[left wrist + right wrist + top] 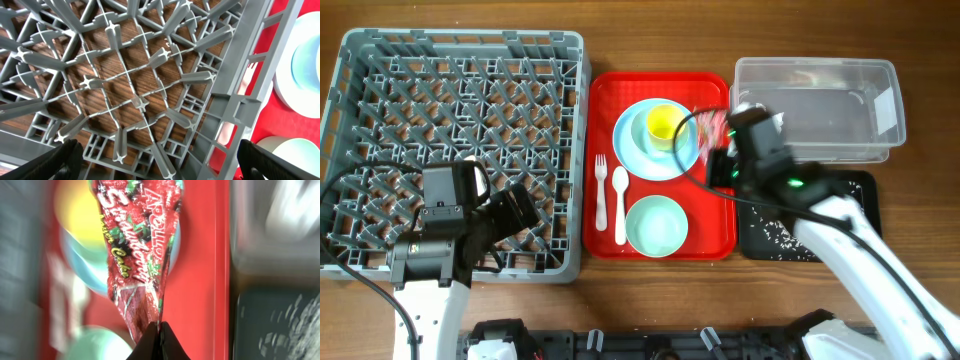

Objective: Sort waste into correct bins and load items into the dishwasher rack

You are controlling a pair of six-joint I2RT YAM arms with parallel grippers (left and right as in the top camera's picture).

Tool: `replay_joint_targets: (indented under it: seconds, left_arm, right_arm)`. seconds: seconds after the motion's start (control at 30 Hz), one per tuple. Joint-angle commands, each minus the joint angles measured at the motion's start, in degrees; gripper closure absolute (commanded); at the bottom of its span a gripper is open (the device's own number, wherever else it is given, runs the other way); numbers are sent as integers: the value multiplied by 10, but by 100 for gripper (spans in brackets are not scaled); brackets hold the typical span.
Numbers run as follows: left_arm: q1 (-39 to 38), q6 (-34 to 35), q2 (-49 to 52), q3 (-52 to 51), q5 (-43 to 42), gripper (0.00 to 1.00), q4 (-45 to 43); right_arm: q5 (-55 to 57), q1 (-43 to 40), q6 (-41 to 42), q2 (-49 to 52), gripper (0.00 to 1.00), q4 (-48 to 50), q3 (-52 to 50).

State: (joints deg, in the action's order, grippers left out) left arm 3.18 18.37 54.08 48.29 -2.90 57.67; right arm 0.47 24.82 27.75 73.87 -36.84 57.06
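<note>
My right gripper [160, 330] is shut on a red-and-white wrapper [137, 255] and holds it above the right edge of the red tray; the wrapper [710, 128] shows beside the gripper [725, 165] from overhead. The light blue plate [638, 148] carries the yellow cup [665, 123]. The mint-green bowl [656, 225], white fork [601, 190] and spoon [620, 200] lie on the tray. The clear tub [820, 105] and black tray [770, 235] with rice scraps are at the right. My left gripper [160, 160] is open and empty above the grey dishwasher rack [380, 60].
The red serving tray [715, 225] sits between the rack and the bins. The rack's upright pegs [140, 102] fill the left wrist view, with its wall [240, 95] next to the red tray. The right arm [860, 250] crosses the black tray.
</note>
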Motion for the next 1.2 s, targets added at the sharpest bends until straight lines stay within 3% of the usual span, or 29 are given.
replay_joint_targets:
  seconds: [0.0, 0.23, 0.43, 0.53, 0.57, 0.6, 0.7, 0.83, 0.97, 1.17]
  left_arm:
    - [5, 1, -4, 7, -7, 0, 0]
    - [5, 1, -2, 7, -7, 0, 0]
    - [5, 1, 25, 7, -7, 0, -1]
    - [5, 1, 49, 7, -7, 0, -2]
    - [5, 1, 56, 7, -7, 0, -1]
    - [5, 1, 63, 7, -7, 0, -1]
    - [5, 2, 65, 7, -7, 0, -1]
    - [5, 46, 12, 7, -12, 0, -2]
    - [5, 46, -73, 7, -33, 0, -3]
    - [5, 46, -127, 7, -33, 0, -2]
  right_arm:
    - [43, -51, -20, -48, 96, 12, 20]
    - [172, -167, -9, 14, 96, 50, -8]
    - [111, -218, -28, 125, 95, 169, -14]
    - [102, -224, -39, 127, 76, 193, -14]
    - [101, -224, -55, 125, 63, 197, -14]
    - [102, -224, -65, 122, 39, 197, -14]
    - [101, -224, -92, 119, 11, 185, -14]
    - [83, -224, -95, 89, 4, 153, -4]
    - [85, -225, -83, -10, 2, 117, -1]
    - [84, -225, -97, -180, 0, -72, -1]
